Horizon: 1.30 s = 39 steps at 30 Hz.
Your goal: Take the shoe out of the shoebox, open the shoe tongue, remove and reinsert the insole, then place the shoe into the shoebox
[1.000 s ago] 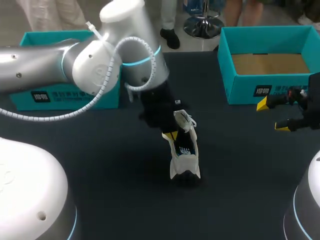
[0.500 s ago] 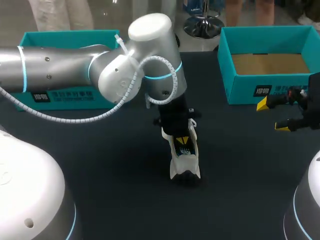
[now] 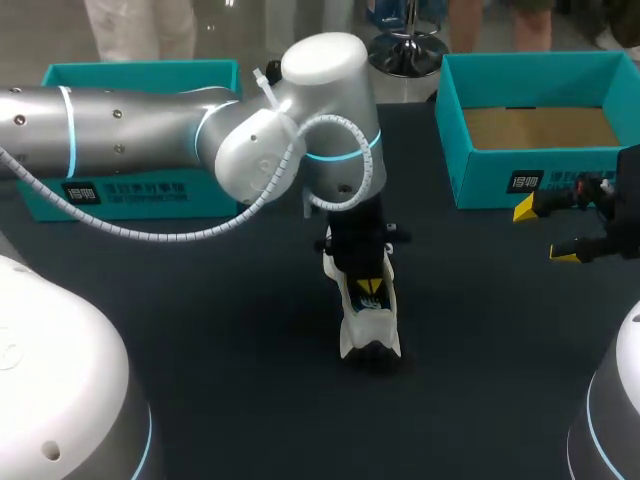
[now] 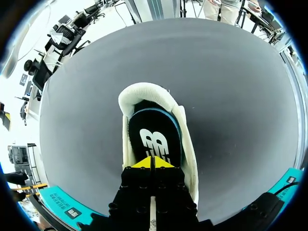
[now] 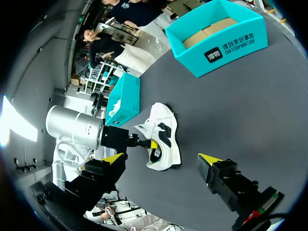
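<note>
A white shoe (image 3: 370,325) stands on the dark table near the middle, seen also in the right wrist view (image 5: 165,129). My left arm comes across from the left and my left gripper (image 3: 368,287) points down into the shoe's opening. In the left wrist view the left gripper (image 4: 153,162) is shut, its yellow tips pressed together against the black insole (image 4: 155,137), which lies flat inside the shoe's white collar (image 4: 140,92). My right gripper (image 3: 545,232) stands open at the table's right edge, well apart from the shoe, with nothing between its fingers (image 5: 113,158).
An open teal shoebox (image 3: 500,165) with a brown floor stands at the back right, seen also in the right wrist view (image 5: 219,48). A second teal box (image 3: 130,190) stands at the back left, partly behind my left arm.
My left arm has swung to the right and its gripper has gone down from beside the tongue into the shoe's opening. The shoe and the right arm have stayed in place.
</note>
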Motion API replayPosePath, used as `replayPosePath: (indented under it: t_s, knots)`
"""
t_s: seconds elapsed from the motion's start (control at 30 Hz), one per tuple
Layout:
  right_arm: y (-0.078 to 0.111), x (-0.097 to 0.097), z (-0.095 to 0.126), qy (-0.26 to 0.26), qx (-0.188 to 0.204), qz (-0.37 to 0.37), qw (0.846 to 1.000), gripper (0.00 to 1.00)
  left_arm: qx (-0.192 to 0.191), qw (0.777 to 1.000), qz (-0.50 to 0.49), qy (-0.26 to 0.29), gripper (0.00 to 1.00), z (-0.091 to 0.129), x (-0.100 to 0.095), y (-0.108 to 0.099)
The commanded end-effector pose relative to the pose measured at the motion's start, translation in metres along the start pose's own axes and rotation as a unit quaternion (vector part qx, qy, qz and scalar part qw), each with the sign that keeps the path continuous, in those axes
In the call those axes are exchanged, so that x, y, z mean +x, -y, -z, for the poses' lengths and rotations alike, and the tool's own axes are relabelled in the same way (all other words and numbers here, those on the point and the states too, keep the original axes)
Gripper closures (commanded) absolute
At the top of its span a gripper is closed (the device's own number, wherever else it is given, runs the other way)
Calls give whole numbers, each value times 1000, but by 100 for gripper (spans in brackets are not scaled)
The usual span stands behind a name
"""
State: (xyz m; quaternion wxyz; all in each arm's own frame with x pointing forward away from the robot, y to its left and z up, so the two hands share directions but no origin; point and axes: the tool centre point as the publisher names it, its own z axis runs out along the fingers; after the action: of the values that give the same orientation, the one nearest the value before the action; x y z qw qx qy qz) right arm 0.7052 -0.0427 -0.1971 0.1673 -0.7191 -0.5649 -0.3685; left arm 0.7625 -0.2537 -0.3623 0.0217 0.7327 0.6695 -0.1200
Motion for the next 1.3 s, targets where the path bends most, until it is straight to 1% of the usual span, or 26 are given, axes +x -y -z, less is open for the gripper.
replayPosePath:
  t_s: [0.03, 0.3, 0.6, 0.7, 0.83, 1.0, 1.13, 1.3]
  knots:
    - [1, 0, 0, 1, 0, 0, 1000, 0, -3, 1000, -6, -3, 100, -3, 4, 5]
    - [1, 0, 0, 1, 0, 0, 1000, 0, -1, 1000, 0, -8, 100, -16, 12, 4]
    - [1, 0, 0, 1, 0, 0, 1000, 0, -10, 1000, 21, -17, 100, -28, 11, 9]
    - [1, 0, 0, 1, 0, 0, 1000, 0, -17, 999, 28, -8, 100, -20, 10, 10]
    - [1, 0, 0, 1, 0, 0, 1000, 0, -21, 999, 26, -3, 100, -2, 10, 11]
    - [1, 0, 0, 1, 0, 0, 1000, 0, -20, 1000, 19, -7, 100, 11, 13, 20]
    - [1, 0, 0, 1, 0, 0, 1000, 0, -16, 1000, 15, -11, 100, 11, 16, 27]
    - [1, 0, 0, 1, 0, 0, 1000, 0, -8, 1000, 13, -17, 100, -1, 15, 33]
